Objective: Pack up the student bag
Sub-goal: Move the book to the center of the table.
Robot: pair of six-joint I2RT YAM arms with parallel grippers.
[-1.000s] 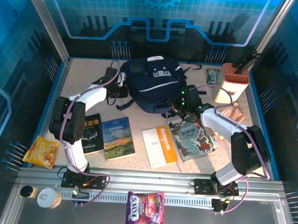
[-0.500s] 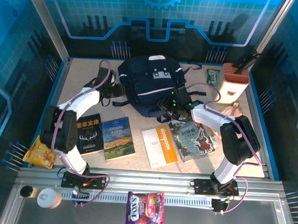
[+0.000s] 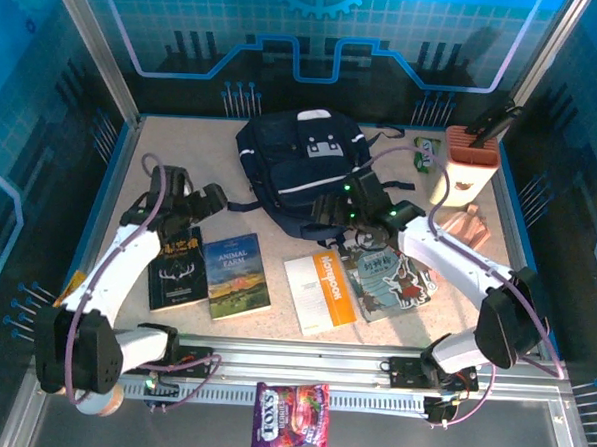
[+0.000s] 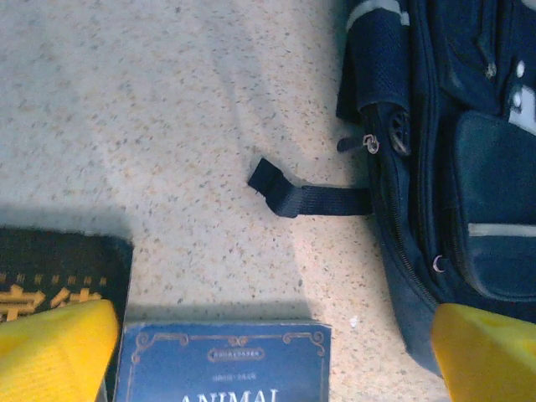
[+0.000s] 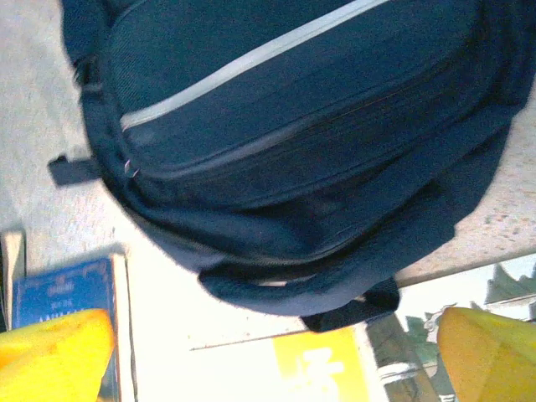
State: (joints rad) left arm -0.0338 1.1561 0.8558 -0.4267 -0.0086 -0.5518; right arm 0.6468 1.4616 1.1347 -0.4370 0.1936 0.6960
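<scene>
The student bag (image 3: 300,164), dark navy with thin white stripes and pale buckle patches, lies at the back middle of the table. My left gripper (image 3: 212,199) stands open to the left of it, over the table beside a loose black strap (image 4: 308,199). Its yellow fingertips (image 4: 52,352) are wide apart with nothing between them. The bag's zipped side (image 4: 456,176) is off to the right of it. My right gripper (image 3: 324,213) is open at the bag's near edge (image 5: 293,142), above the handle, and its fingertips (image 5: 492,353) are empty.
Along the near half lie a dark book (image 3: 176,267), a blue Animal Farm book (image 3: 236,273), a white and orange notebook (image 3: 318,290) and an illustrated book (image 3: 388,276). A tall box with an orange top (image 3: 465,167) and a green packet (image 3: 425,152) stand back right. A purple sweets bag (image 3: 290,416) lies on the rail.
Both grippers have gone from shut to wide open and let go of the bag. The left arm has pulled back leftward and nearer; the right gripper has risen a little at the bag's near edge.
</scene>
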